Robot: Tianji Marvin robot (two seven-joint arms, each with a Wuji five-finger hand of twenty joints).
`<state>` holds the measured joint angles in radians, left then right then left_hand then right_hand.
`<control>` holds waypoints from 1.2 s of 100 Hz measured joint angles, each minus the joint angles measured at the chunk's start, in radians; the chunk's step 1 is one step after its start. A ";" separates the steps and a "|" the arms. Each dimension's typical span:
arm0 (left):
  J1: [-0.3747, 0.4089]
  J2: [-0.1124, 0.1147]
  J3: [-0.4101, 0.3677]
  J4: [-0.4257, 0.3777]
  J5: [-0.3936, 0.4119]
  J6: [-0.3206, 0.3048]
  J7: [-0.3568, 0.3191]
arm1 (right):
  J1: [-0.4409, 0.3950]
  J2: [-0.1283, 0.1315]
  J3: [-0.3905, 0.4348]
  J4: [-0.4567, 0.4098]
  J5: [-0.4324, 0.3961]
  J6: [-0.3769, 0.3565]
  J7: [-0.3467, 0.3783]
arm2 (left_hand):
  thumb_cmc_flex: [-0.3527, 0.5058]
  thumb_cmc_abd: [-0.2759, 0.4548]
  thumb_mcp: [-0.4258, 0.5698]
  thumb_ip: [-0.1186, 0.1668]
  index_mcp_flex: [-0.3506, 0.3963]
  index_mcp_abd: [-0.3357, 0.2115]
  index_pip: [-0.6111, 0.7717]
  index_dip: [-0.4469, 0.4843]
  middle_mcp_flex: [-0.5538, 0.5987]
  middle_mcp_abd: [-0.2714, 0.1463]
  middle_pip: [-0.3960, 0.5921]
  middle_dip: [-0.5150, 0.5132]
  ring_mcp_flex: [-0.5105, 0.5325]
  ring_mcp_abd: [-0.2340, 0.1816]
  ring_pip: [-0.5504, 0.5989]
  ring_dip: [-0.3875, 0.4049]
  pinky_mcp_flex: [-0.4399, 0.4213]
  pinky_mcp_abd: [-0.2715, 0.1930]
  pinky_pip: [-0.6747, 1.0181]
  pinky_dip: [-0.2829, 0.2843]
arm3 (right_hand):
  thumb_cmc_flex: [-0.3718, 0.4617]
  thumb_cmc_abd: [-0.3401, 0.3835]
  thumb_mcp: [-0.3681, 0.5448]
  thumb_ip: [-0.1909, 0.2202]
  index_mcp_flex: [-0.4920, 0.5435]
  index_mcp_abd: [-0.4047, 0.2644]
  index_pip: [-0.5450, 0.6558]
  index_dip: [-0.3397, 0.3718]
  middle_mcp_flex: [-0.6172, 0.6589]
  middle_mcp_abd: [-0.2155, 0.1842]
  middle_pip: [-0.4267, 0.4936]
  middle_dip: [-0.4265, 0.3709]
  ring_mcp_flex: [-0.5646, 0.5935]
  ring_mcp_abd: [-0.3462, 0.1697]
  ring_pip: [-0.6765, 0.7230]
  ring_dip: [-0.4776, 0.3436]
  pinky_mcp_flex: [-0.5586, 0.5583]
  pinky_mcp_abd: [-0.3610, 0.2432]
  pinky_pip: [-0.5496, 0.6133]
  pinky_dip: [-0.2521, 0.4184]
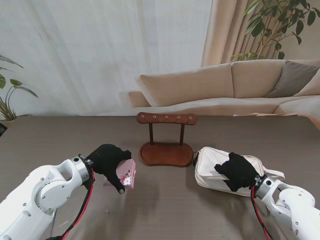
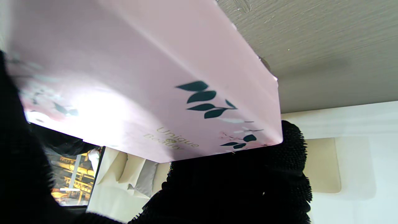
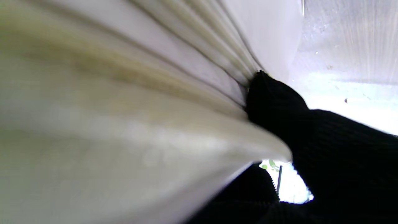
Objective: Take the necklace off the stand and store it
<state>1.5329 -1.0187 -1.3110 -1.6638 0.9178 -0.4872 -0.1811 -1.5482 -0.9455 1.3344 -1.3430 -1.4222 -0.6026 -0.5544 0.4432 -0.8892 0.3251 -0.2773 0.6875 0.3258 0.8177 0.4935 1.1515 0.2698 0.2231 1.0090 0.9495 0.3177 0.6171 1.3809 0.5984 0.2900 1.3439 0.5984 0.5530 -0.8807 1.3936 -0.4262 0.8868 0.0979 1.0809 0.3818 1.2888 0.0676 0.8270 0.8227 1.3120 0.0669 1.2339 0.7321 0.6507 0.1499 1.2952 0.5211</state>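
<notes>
On the left side of the grey-brown wood-grain table (image 1: 165,210), toward its near edge, the black-gloved left hand (image 1: 107,161) closes its fingers (image 2: 248,186) on a flat pink cardboard card (image 1: 127,174) printed with dark green leaves, small flowers and gold lettering (the left wrist view reads "Unique Beauty" on it), holding it raised clear of the table top. Whether a necklace is fixed to this card cannot be told; no chain can be made out on it in either view. At the middle of the table, farther from me, stands the dark brown wooden necklace stand (image 1: 166,139): an oval base, two upright posts and a crossbar with a row of small pale studs, and nothing can be seen hanging from the bar. Just to the right of its base, close but apparently not touching, lies the cream-white soft fabric pouch (image 1: 210,165) with a zip around its edge. The black-gloved right hand (image 1: 237,171) lies on top of the pouch toward the right side of the table, and the right wrist view shows pale fabric bunched into folds, with a fingertip (image 3: 270,96) pressed into the pleats, so the fingers are gripping the pouch material.
</notes>
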 measured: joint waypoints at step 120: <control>0.017 -0.003 -0.030 -0.008 0.022 0.008 0.023 | -0.132 -0.046 0.121 -0.132 0.094 -0.151 0.026 | 0.000 0.000 0.000 0.000 0.000 0.000 0.000 0.000 0.000 -0.001 0.000 0.001 0.001 0.000 0.000 0.000 0.001 0.000 0.000 0.000 | -0.017 -0.030 -0.001 -0.003 0.045 -0.120 0.009 0.104 0.026 -0.063 0.048 0.161 -0.001 -0.055 0.282 0.197 0.000 0.000 0.122 0.178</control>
<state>1.5499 -1.0215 -1.3406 -1.6722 0.9403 -0.4792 -0.1585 -1.6803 -0.9914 1.4550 -1.4751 -1.3279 -0.7536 -0.5284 0.4432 -0.8892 0.3251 -0.2773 0.6876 0.3258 0.8177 0.4935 1.1515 0.2688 0.2232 1.0103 0.9504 0.3176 0.6174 1.3810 0.5991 0.2900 1.3439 0.5984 0.5365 -0.9102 1.3929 -0.4290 0.9315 -0.0221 1.0897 0.4861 1.3152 0.0042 0.8748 0.9833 1.3114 0.0115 1.5159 0.9295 0.6511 0.1498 1.4174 0.6987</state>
